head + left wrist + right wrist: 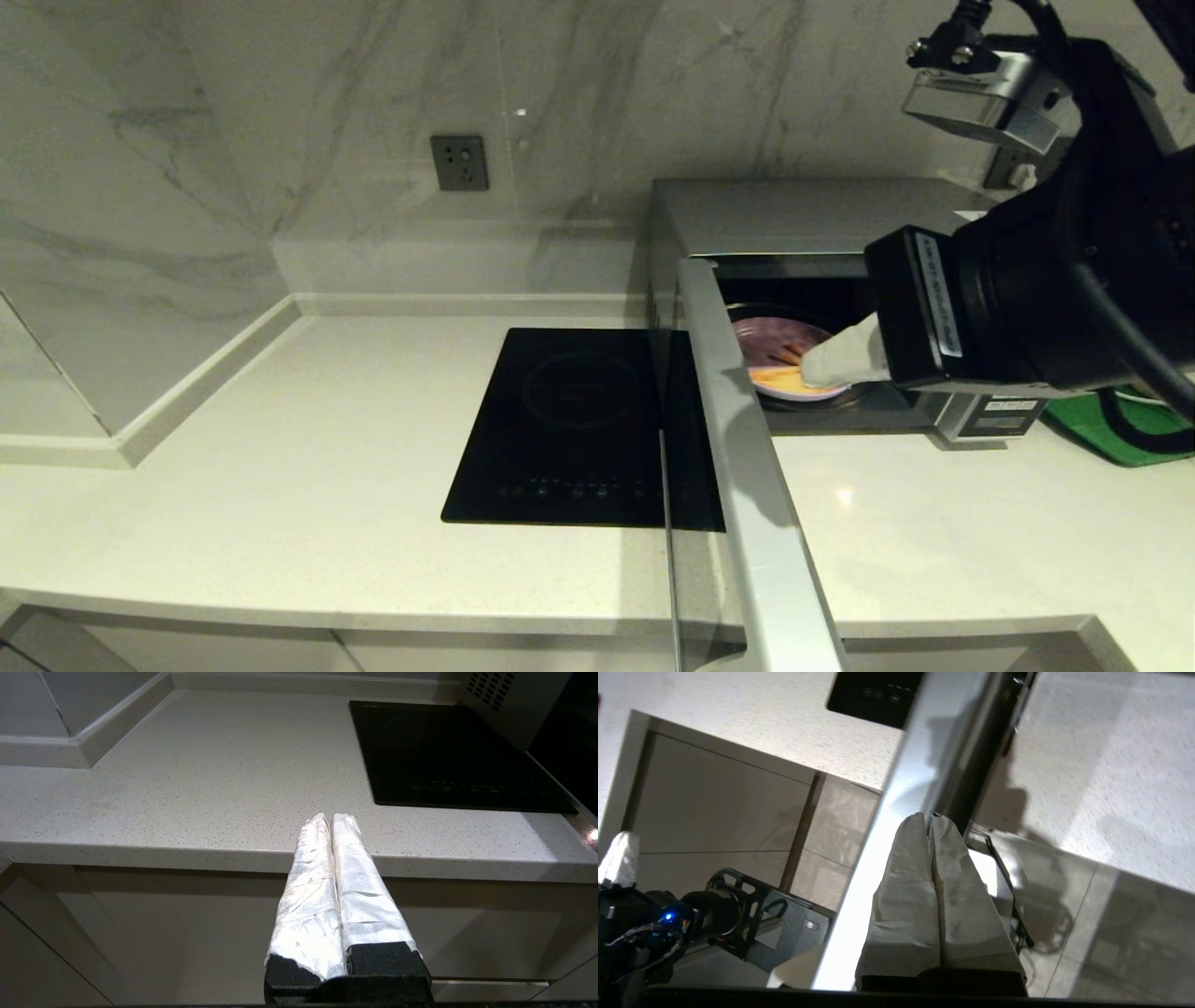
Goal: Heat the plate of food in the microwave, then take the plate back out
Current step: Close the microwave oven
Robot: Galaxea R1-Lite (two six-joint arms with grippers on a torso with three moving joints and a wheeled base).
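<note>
My left end effector point(331, 820) hangs parked above the table point(280, 448) level, fingers pressed together on nothing; the cooktop point(569, 420) lies flat; the microwave point(803, 219) stands open, door point(747, 467) swung toward me; inside sits the plate of food point(780, 350), fries lying roughly crosswise; my right end effector point(817, 369), fingers together, points down-left over its rim.

- The plate of food point(782, 347) is pale lilac, with yellow-orange sticks on it.
- The microwave point(803, 217) is silver, its cavity dark.
- The microwave door point(747, 467) has a silver frame and dark glass.
- The induction cooktop point(579, 425) is flat black.
- The desk point(280, 467) is off-white with fine speckles.
- The wall point(327, 112) is white marble with grey veins.
- The green tray point(1111, 434) is bright green.
- White wrapping covers the left gripper point(331, 817) and the right gripper point(928, 815).
</note>
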